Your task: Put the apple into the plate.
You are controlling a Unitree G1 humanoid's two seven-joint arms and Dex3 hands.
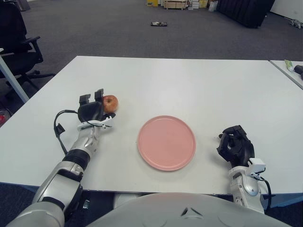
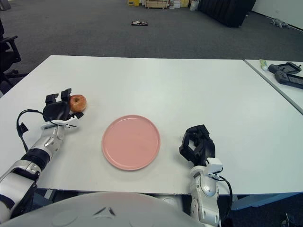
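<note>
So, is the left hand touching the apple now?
Cannot tell. In both eye views the left hand sits directly beside the apple, its fingers overlapping the apple's left edge, but neither view plainly shows contact or a gap.

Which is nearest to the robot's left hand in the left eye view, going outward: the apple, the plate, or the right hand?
1. Apple: right beside the left hand and its fingers.
2. Plate: table centre, to its right.
3. Right hand: beyond the plate, far right.

Your apple (image 1: 110, 102) is red-orange, sitting on the counter (image 1: 189, 80) left of the plate (image 1: 166, 142). Plate's pink, round, flat, nothing on it.
</note>
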